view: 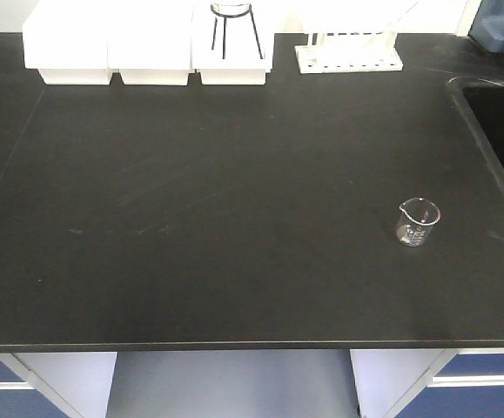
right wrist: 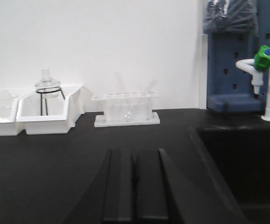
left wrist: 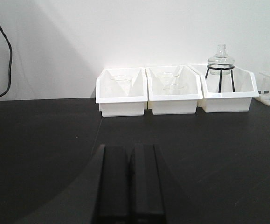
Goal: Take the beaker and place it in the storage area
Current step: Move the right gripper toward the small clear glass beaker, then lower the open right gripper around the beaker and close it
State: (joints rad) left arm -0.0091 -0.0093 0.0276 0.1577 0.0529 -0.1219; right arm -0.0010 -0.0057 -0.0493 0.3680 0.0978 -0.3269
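While both hands are held level, well above the height of the table, the left hand has its fingers pressed together on nothing, with white tubs straight ahead of it. The right hand is likewise closed and empty, the sink ahead to its right. The beaker stands upright and untouched on the table, near that sink's left rim.

- Three white tubs in a row at the back of the black benchtop.
- Glass flask on a black wire tripod, in the right-hand tub.
- White test-tube rack just beside the tubs (tubes tilted).
- Sink at the bench's right edge; green-capped tap and blue pegboard behind it.
- Black cable against the wall, far left.
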